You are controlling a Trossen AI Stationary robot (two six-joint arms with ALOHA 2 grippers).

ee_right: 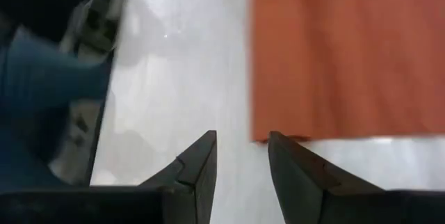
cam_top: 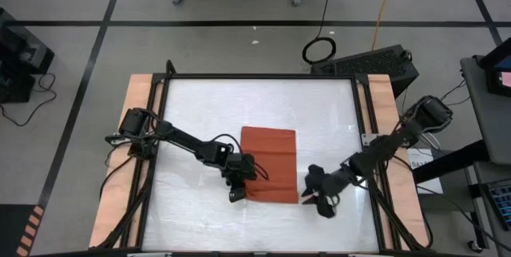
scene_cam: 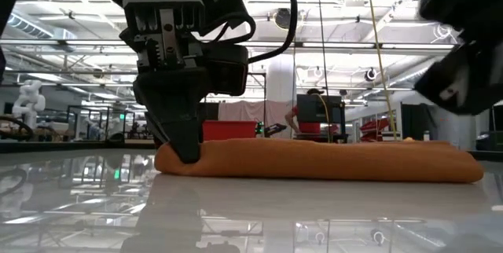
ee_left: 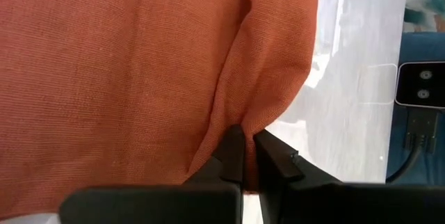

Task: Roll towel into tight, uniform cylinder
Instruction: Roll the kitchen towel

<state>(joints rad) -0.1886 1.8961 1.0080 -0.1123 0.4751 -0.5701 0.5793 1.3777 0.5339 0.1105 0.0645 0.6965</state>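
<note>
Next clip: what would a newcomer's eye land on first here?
The rust-orange towel, lying flat near the middle of the white table. Next, the left gripper pinching a fold at the towel's near-left corner. The right gripper hovers open just off the near-right corner, apart from the cloth.

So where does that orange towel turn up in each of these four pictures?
High view: towel mid-table, between both grippers.
Low view: towel a flat strip across the middle.
Left wrist view: towel fills most of the picture.
Right wrist view: towel upper right.
Shared landmark: left gripper pinching the towel's corner.
</note>
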